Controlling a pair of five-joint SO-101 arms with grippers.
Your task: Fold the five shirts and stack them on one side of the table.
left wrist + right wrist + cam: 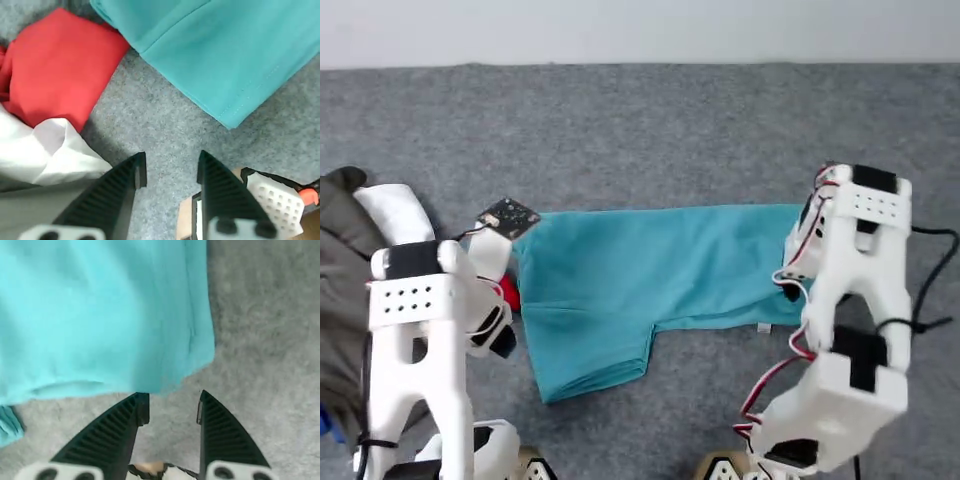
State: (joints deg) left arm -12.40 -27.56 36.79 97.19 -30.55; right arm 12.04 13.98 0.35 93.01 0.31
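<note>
The teal shirt [650,290] is spread mid-table on the grey mat [650,130], with one sleeve pointed back toward the arms. The left gripper [171,167] is held over bare mat, fingers apart and nothing in them. The teal hem is on one side of it, and the red shirt [60,65] and white shirt [45,155] are bunched on the other. The right gripper [172,407] is spread too, moving just off the teal shirt's side edge. Lots of bare mat can be seen on the shirt's far side.
</note>
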